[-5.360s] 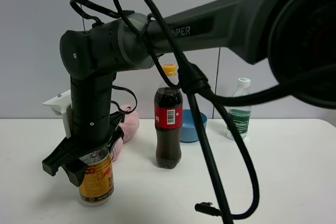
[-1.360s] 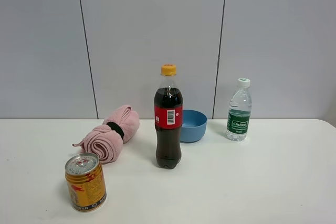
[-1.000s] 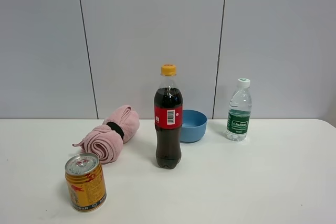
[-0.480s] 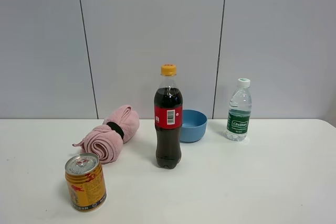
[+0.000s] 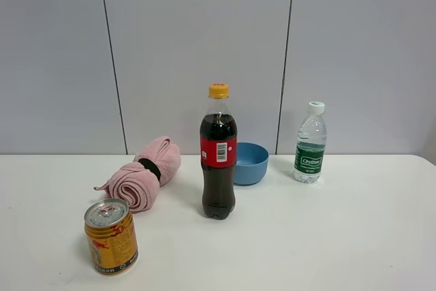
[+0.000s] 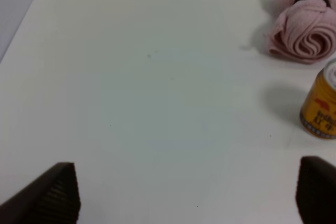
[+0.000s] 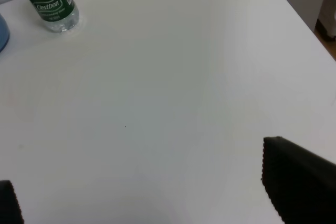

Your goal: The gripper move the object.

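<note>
The object, a short gold-yellow can with red markings and a silver pull-tab top, stands upright on the white table at the front left. No gripper touches it. No arm shows in the exterior high view. In the left wrist view my left gripper is open and empty, both dark fingertips spread over bare table, and the can stands apart to one side. My right gripper is open and empty over bare table.
A rolled pink towel lies just behind the can. A dark cola bottle stands mid-table with a blue bowl behind it. A clear green-labelled water bottle stands at the back right and shows in the right wrist view.
The arm that was shut around the can 5.4 s ago has let go and left the exterior high view. Nothing has moved over the last 1.4 s.
</note>
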`<state>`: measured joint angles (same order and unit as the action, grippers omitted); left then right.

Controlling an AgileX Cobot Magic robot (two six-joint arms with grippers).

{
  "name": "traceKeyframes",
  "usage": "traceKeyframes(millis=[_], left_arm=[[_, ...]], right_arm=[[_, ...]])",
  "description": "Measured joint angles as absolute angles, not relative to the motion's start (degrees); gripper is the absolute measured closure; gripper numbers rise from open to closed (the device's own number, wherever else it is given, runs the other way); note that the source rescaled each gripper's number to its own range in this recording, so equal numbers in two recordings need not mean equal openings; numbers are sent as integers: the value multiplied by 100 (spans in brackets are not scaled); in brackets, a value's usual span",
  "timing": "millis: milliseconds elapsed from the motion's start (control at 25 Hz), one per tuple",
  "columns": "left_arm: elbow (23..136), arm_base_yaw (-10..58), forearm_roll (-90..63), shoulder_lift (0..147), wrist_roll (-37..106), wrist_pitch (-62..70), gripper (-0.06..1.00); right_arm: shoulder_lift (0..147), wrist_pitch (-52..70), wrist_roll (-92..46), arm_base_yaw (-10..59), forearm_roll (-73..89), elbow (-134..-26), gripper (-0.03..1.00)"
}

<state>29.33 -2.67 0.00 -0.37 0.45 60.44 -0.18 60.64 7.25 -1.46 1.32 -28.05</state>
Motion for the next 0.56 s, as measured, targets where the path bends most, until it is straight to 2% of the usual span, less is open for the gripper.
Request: traceKeyframes(millis=[560], left_arm=[[2933,-267,0,-37,45,6044,-6]], right_arm=[[-18,6064,725,-146,132,-2805,11]])
